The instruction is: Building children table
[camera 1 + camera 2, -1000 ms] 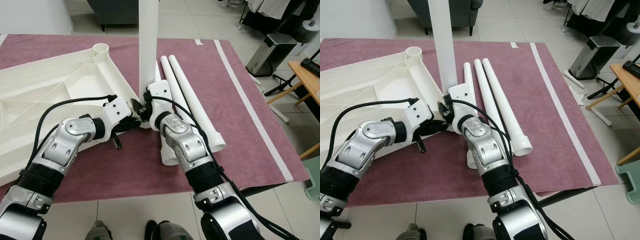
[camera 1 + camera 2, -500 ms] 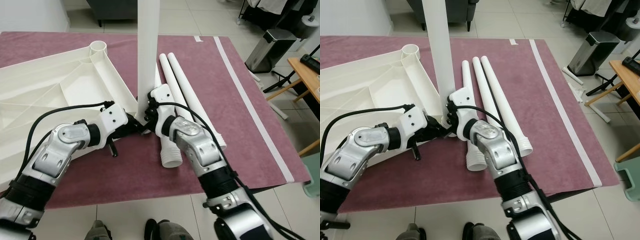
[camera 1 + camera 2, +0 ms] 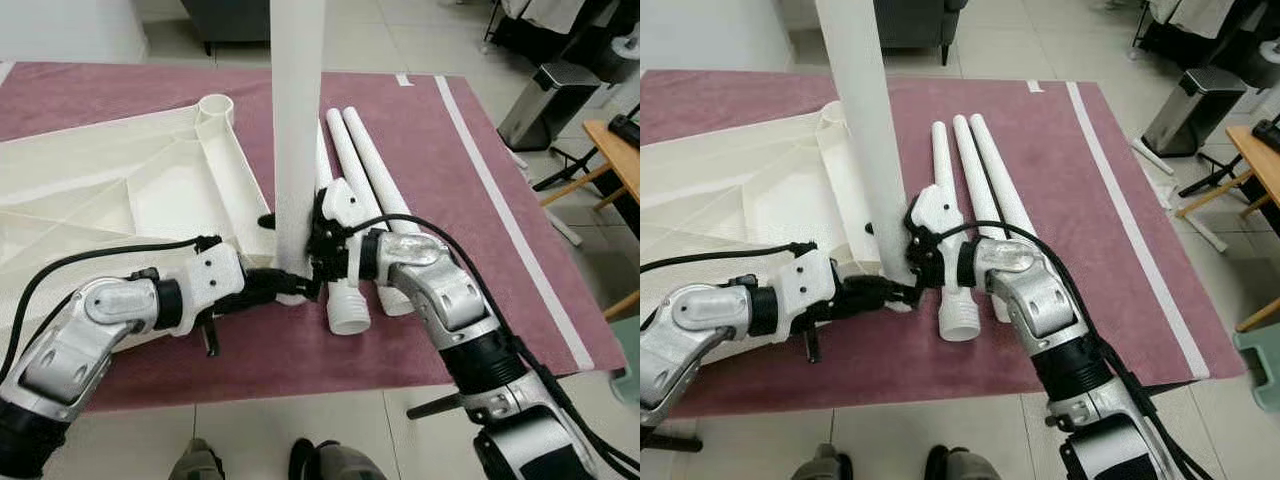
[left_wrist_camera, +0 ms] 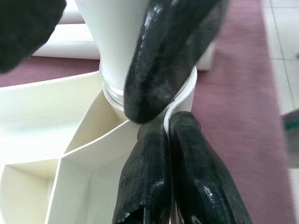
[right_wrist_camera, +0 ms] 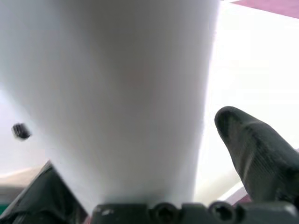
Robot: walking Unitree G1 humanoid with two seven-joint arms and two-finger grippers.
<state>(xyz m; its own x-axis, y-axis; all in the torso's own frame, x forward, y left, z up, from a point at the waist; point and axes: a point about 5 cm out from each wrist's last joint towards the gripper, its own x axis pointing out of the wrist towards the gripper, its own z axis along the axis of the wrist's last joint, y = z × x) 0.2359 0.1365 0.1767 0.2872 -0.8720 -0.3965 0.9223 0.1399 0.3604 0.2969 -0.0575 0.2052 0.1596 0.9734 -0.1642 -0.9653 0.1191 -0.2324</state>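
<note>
The white table top (image 3: pixel 100 190) lies upside down on a mauve rug (image 3: pixel 480 200). One white leg (image 3: pixel 298 120) stands upright in its near corner socket. My right gripper (image 3: pixel 318 240) is shut on this leg just above the socket; in the right wrist view the leg (image 5: pixel 135 84) sits between the black fingers (image 5: pixel 257 149). My left gripper (image 3: pixel 300 285) is shut on the thin rim of the socket (image 4: pixel 184 100), seen pinched in the left wrist view at the gripper (image 4: pixel 167 128). Three loose legs (image 3: pixel 372 170) lie side by side on the rug just right of the upright one.
A second corner socket (image 3: pixel 214 104) stands at the far end of the table top. A steel bin (image 3: pixel 1185 115) and a wooden table edge (image 3: pixel 1260 150) are off the rug at the right. A person's shoes (image 3: pixel 330 462) are at the rug's near edge.
The camera has barely shifted. My right elbow has swung out to the right and my left forearm has dropped lower; both grippers have stayed at the base of the upright leg.
</note>
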